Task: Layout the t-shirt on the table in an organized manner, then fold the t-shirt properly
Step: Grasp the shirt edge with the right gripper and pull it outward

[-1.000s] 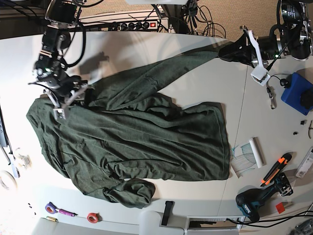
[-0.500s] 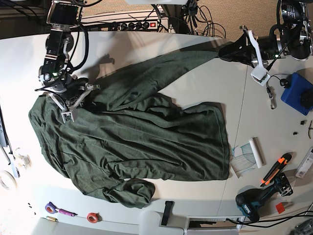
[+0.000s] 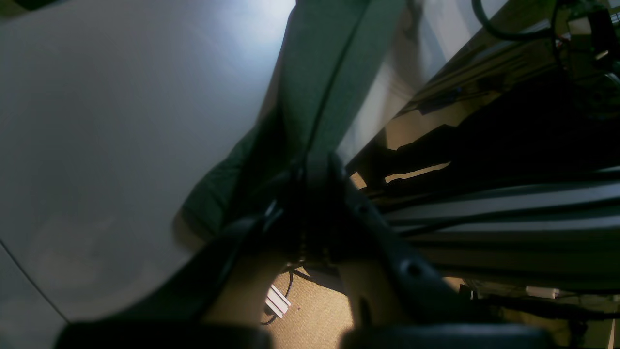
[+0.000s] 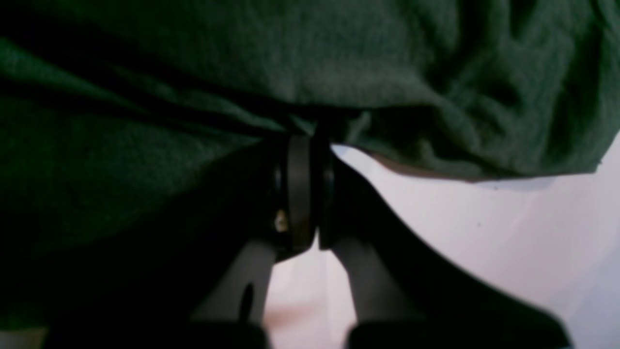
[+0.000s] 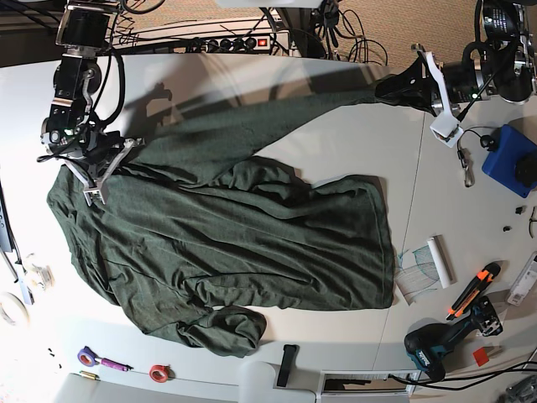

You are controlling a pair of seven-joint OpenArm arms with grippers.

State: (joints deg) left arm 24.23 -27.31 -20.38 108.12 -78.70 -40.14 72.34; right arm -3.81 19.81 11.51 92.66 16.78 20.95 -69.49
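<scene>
A dark green t-shirt (image 5: 243,235) lies spread and wrinkled over the middle of the white table (image 5: 352,159), with a bunched lump at its near edge. A long strip of it runs to the far right, where my left gripper (image 5: 388,86) is shut on its end. In the left wrist view the cloth (image 3: 329,72) stretches taut away from the closed jaws. My right gripper (image 5: 107,164) is shut on the shirt's far left edge. The right wrist view shows the fabric (image 4: 339,63) pinched between the fingers (image 4: 300,194).
A blue box (image 5: 513,159) sits at the right edge. A white card (image 5: 426,267), an orange knife (image 5: 475,289) and a drill (image 5: 449,337) lie at the near right. Tape rolls (image 5: 158,373) and a black bar (image 5: 287,365) rest by the front edge. Cables and a power strip (image 5: 235,40) line the back.
My right gripper has moved left in the base view with the shirt's edge, pulling the upper cloth straighter. The left gripper has stayed in place.
</scene>
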